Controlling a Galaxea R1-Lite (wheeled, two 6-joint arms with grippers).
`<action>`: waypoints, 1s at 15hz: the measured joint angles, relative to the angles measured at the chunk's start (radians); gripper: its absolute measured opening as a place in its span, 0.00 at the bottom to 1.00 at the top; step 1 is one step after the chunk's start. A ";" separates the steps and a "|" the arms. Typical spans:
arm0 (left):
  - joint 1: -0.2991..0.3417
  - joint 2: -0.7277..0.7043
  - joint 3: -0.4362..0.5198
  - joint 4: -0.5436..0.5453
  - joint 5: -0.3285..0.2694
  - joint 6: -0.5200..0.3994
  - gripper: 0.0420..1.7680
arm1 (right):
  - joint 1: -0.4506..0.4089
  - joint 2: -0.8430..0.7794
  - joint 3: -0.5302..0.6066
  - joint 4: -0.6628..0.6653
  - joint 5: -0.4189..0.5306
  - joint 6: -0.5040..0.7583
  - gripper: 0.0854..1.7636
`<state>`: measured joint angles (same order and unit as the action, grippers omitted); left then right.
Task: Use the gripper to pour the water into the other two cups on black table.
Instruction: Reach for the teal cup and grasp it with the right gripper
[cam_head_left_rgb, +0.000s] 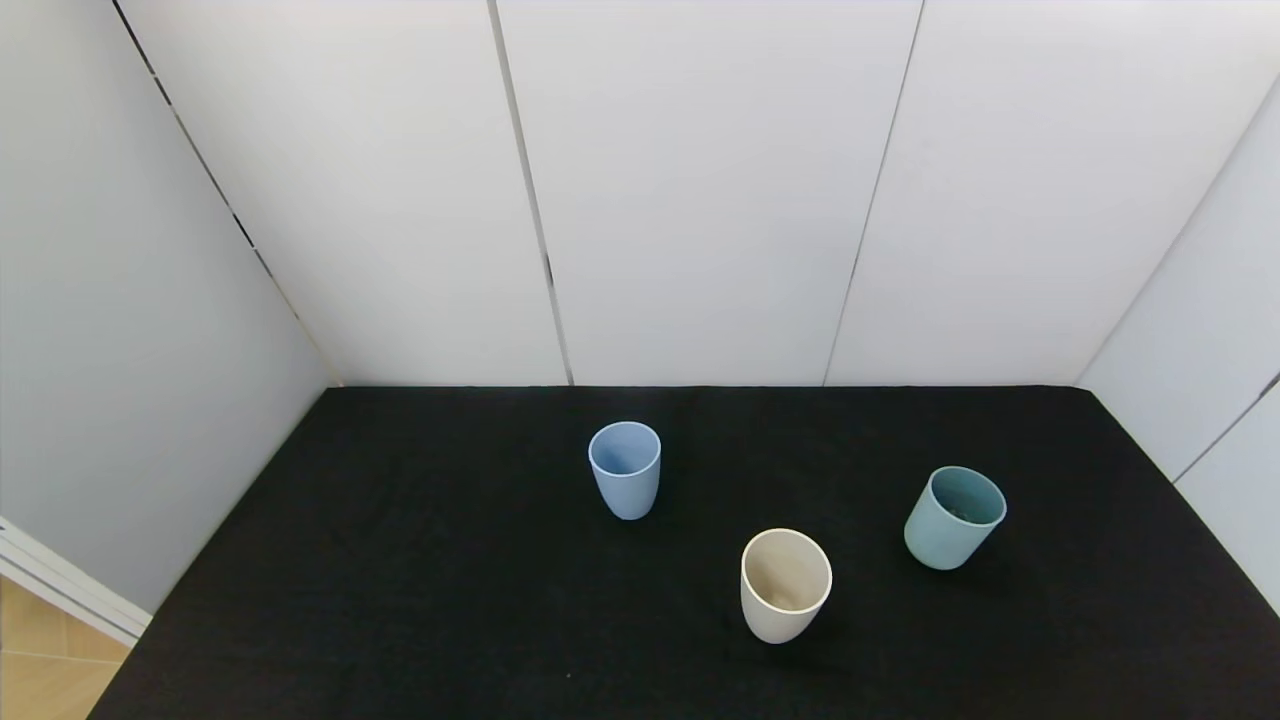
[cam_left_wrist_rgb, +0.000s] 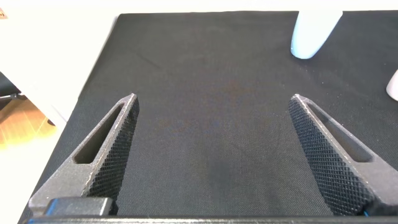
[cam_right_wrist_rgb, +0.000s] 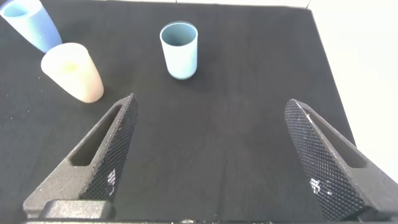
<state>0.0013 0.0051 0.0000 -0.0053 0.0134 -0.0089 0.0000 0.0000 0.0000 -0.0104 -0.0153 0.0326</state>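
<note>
On the desk (cam_head_left_rgb: 420, 560) the teal cup (cam_head_left_rgb: 955, 517) stands untouched. Both tools, right (cam_right_wrist_rgb: 211, 155) and left (cam_left_wrist_rgb: 214, 149), gape empty; a clumsy grasp could topple it, spilling water.

The black table (cam_head_left_rgb: 400, 560) is covered in matt black cloth with a fine, even weave that shows up close in both wrist views. The light blue cup (cam_head_left_rgb: 625, 468) toward the far edge, the cream-white cup (cam_head_left_rgb: 785, 584) nearer the front edge and the teal-green cup (cam_head_left_rgb: 954, 517) toward the right edge all look like smooth matt plastic, with no gloss. The left gripper (cam_left_wrist_rgb: 214, 155) and right gripper (cam_right_wrist_rgb: 211, 155) have dark, dull fingers (cam_left_wrist_rgb: 115, 155) faced with rough, diamond-textured pads (cam_right_wrist_rgb: 323, 162). Smooth matt white panels (cam_head_left_rgb: 700, 200) stand behind the far edge
</note>
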 joint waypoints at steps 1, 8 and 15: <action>0.000 0.000 0.000 0.000 0.000 0.000 0.97 | 0.000 0.000 0.000 0.000 0.000 -0.001 0.97; 0.000 0.000 0.000 0.000 0.000 0.000 0.97 | 0.001 0.024 -0.127 0.150 0.063 -0.010 0.97; 0.000 0.000 0.000 0.000 0.000 0.000 0.97 | 0.001 0.419 -0.374 0.177 0.079 -0.011 0.97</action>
<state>0.0013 0.0051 0.0000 -0.0057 0.0134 -0.0089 0.0013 0.4194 -0.3738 0.1668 0.0634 0.0219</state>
